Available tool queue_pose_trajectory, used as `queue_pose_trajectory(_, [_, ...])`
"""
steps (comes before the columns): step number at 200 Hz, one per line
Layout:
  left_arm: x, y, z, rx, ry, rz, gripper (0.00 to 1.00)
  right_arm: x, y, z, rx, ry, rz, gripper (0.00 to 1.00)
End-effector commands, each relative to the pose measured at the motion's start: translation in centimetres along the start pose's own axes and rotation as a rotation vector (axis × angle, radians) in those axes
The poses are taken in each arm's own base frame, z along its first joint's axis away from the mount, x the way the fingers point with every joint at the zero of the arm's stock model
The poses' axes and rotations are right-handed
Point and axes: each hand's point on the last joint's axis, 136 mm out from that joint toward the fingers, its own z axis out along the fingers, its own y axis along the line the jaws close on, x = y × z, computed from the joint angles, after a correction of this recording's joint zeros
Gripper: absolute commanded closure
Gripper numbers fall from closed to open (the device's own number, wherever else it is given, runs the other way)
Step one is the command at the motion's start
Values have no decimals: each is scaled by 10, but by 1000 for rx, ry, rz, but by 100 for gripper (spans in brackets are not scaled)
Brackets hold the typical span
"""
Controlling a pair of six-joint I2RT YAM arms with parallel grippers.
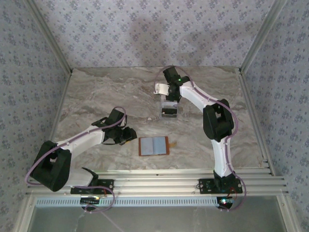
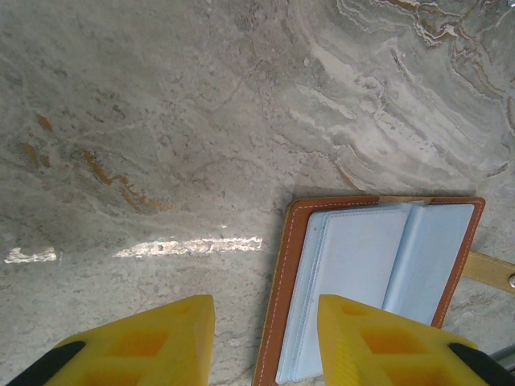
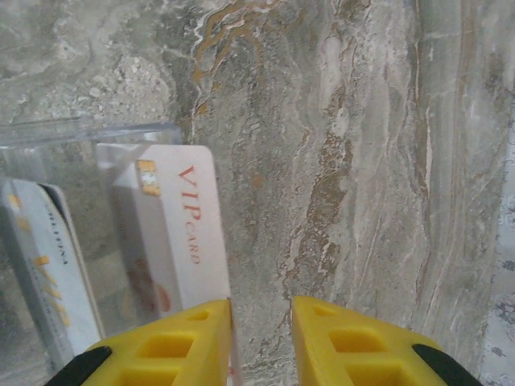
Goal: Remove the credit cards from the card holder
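The card holder lies open on the marble table, brown rim up and grey-blue inner faces showing, its snap tab to the right. My left gripper hovers at its left edge, open. In the left wrist view the left gripper straddles the brown border with nothing gripped. My right gripper is farther back over a clear box. A white VIP credit card leans along the left finger's inner face, and the right gripper stands open. Another credit card stands in the box.
The clear box's rim sits left of the right gripper's fingers. Bare marble spreads around both arms. Aluminium rails run along the near edge, and wallpapered walls close in the sides and back.
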Motion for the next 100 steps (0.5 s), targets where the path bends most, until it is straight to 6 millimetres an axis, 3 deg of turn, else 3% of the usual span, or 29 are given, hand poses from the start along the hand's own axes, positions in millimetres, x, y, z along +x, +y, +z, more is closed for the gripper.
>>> queue_pose_trajectory(1, [0,-1,-3,8,0,-5,61,-4,-14,-7,39,-15,27,72])
queue_pose_trajectory(53, [1,1,-2,2,4,-5,61,7,1,11,-17,24,9,72])
queue_pose_trajectory(84, [1,1,-2,5,8,-7,61,8,9,8,-51,25,4,72])
queue_pose_trajectory(100, [1,-1,-2,12,3,-3,61,6,1,-1,-20,19,29,72])
